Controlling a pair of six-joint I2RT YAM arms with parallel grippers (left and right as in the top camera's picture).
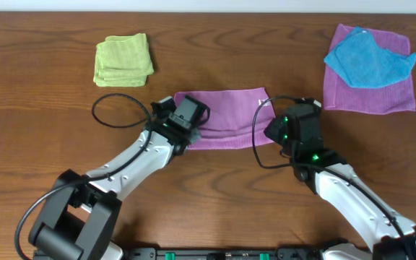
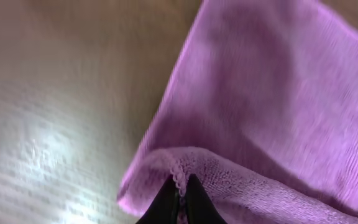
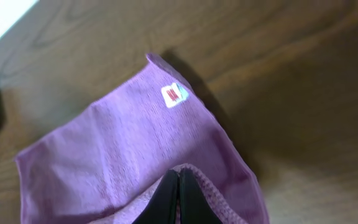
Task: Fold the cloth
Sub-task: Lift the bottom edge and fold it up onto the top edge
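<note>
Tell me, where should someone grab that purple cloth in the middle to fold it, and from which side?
By its two near corners, coming from the robot's side. The cloth lies flat and wide, so only its hem can be pinched; the left gripper and right gripper are shut on it there.

white left arm, white right arm, black joints, looping black cables, green lights

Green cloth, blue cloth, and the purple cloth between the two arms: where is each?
green cloth [image 1: 123,60], overhead view, middle of the folded stack.
blue cloth [image 1: 367,58], overhead view, centre of its crumpled top.
middle purple cloth [image 1: 228,108], overhead view, bare centre of the fabric.
</note>
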